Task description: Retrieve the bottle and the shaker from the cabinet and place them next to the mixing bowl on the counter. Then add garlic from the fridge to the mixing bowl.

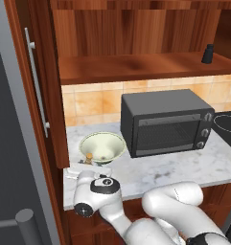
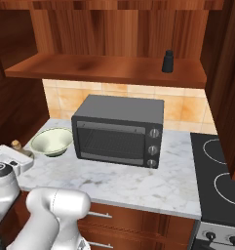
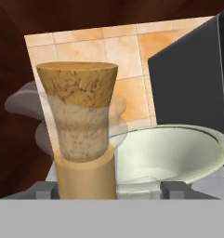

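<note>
So the arm is reaching down low at the left end of the counter, and the bottle is sitting right between the two fingertips in the hand view, cork up close to the lens. The gripper is standing partly open with the neck between the tips. I honestly can't tell whether it's actually pinching the bottle or has already let go, since neither tip is clearly touching it.

In the left base view the bottle's cork top is poking up just beside the bowl, at its near-left rim, so it looks like the placing step is basically happening here. My take on doing it well: the base is hidden, so make sure it's flat on the counter before opening wider, then back out straight up along the neck so the fingers aren't clipping the cork. That long neck looks tippy, and the bowl rim is really close.

The bowl is looking empty, just a dark speck or two at the bottom, no garlic in it.

The cabinet is open and the shaker is standing upright on its shelf, toward the right end above the oven. That one's next, I'd guess.
</note>
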### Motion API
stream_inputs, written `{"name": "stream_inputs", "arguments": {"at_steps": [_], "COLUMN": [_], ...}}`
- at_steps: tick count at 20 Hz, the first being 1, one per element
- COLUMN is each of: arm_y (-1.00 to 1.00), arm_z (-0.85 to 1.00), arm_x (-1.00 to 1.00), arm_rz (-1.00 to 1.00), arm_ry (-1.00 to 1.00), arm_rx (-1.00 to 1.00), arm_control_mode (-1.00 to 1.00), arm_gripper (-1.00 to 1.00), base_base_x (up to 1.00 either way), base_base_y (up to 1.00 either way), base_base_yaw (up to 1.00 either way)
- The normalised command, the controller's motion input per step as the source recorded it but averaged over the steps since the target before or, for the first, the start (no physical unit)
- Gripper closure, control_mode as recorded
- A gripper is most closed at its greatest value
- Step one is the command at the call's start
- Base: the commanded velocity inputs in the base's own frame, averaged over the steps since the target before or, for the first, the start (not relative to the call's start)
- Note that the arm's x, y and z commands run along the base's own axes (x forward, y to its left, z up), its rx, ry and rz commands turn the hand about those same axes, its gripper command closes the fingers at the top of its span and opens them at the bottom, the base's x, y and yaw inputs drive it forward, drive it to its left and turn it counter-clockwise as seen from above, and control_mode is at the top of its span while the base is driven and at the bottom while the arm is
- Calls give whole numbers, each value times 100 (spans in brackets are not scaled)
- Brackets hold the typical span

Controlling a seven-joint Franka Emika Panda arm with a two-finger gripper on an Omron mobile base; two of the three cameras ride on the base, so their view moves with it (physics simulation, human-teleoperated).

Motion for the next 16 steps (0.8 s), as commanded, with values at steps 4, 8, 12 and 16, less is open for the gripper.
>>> {"name": "stream_inputs", "arguments": {"at_steps": [4,8,12,16], "arm_y": [0,0,1,4], "arm_z": [-41,-49,-43,-38], "arm_x": [40,4,4,5], "arm_rz": [0,0,0,0], "arm_ry": [0,0,0,0], "arm_rx": [0,0,0,0], "arm_control_mode": [-100,-100,-100,-100], "arm_gripper": [100,100,100,100], "base_base_x": [0,0,0,0], "base_base_y": [0,0,0,0], "base_base_yaw": [0,0,0,0]}}
